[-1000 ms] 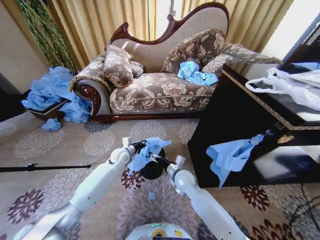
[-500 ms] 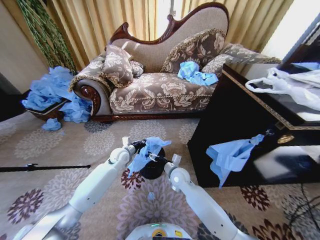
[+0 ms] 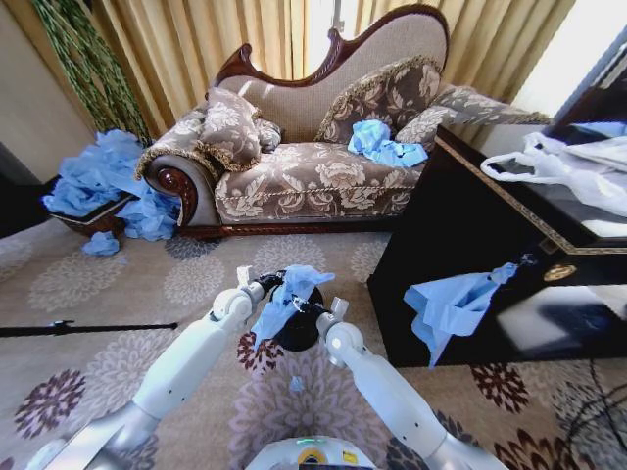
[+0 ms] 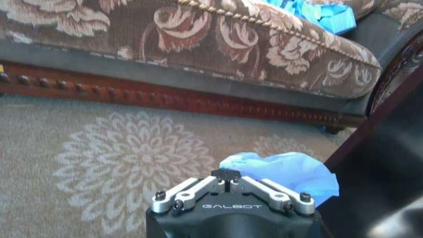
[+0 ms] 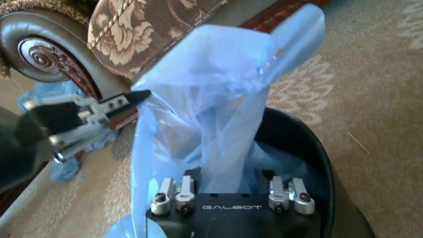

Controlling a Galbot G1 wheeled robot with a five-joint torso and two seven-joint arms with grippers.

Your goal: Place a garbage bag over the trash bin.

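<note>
The light-blue garbage bag [image 3: 291,293] hangs bunched between my two grippers, just above the small black trash bin [image 3: 302,336] on the carpet in front of the sofa. My left gripper [image 3: 276,285] is shut on the bag's upper edge from the left. The right gripper [image 3: 303,307] is closing on the bag lower down, over the bin's rim. In the right wrist view the bag [image 5: 218,99] rises from the right gripper [image 5: 225,174], the left gripper [image 5: 137,95] pinches its side, and the bin [image 5: 310,148] lies open below. The left wrist view shows the bag [image 4: 284,171] just beyond the left gripper [image 4: 227,174].
A patterned sofa [image 3: 313,176] stands behind the bin, with crumpled blue bags on its seat. A black cabinet [image 3: 460,245] stands close on the right, with a blue bag [image 3: 451,304] hanging from it and white bags [image 3: 568,166] on top. A heap of blue bags [image 3: 108,186] lies at the left.
My right arm has shifted a little to the left, bringing its gripper closer to the left gripper. The bag stays held above the bin.
</note>
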